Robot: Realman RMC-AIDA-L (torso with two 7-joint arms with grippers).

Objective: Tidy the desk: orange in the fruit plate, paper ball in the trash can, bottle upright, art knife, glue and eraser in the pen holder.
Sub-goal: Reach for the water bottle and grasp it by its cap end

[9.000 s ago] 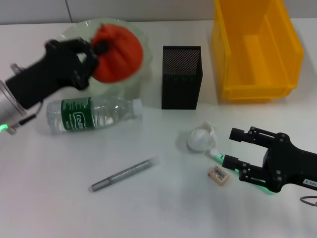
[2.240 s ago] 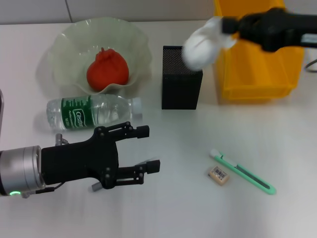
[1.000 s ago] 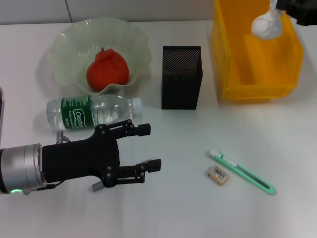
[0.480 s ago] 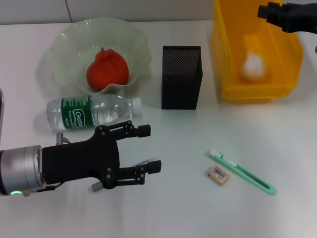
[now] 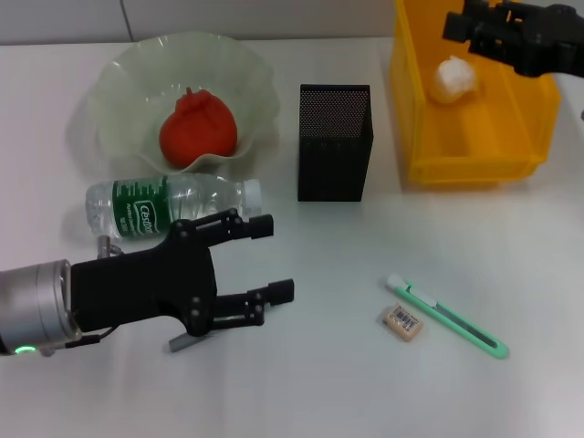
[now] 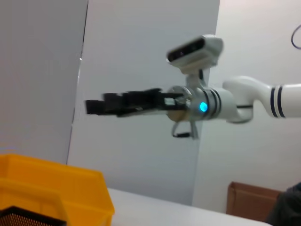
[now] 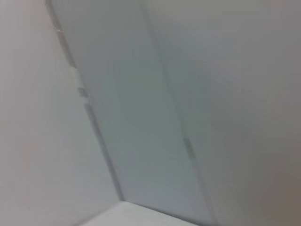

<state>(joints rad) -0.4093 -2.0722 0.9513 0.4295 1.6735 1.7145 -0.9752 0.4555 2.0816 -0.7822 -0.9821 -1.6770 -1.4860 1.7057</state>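
With the paper ball (image 5: 453,79) lying inside the trash can (image 5: 415,109) at the bench's far right corner and the orange (image 5: 198,130) sitting in the fruit plate (image 5: 119,82) near the far left, two steps look done. The bottle (image 5: 169,209) lies on its side just in front of the plate. The left claw (image 5: 265,258), fingers spread and empty, hovers beside the bottle's cap end over a grey pen-like stick (image 5: 187,341), probably the glue. Which one it is after, I cannot tell. The right claw (image 5: 465,25), open and empty, hangs over the can. Near the front right, the eraser (image 5: 402,322) and green art knife (image 5: 444,316) lie close together, awaiting the pen holder (image 5: 334,143) at mid-bench.
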